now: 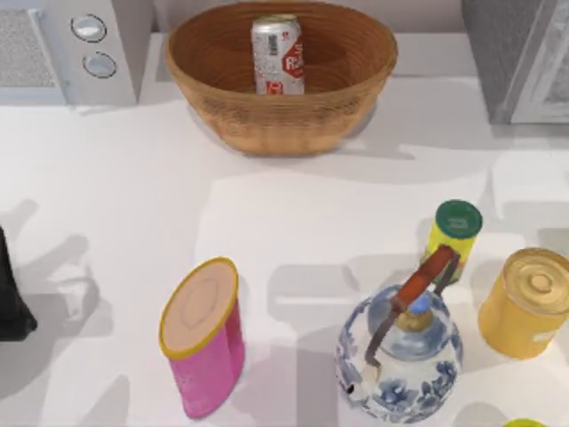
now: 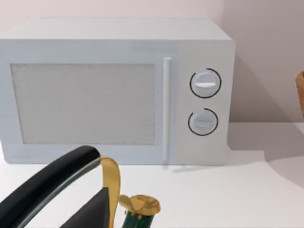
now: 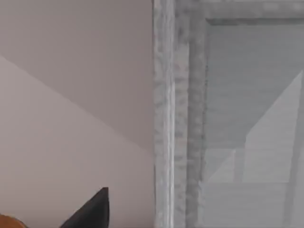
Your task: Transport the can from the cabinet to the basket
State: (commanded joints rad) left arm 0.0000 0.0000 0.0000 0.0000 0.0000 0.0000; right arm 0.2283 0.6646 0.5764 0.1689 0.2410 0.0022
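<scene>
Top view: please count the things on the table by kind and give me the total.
Cans and tins: 4 — can, pink canister, yellow tin, green-lidded tin
Basket: 1
Teapot: 1
Microwave: 1
Cabinet: 1
Yellow-green thing, cut off at the bottom edge: 1
Total: 9

Can (image 1: 278,55) label: white lettering on a red patch, first letter reads like "R", the rest is not legible.
Yellow tin (image 1: 524,302) side: small pale label, its print too small to read.
</scene>
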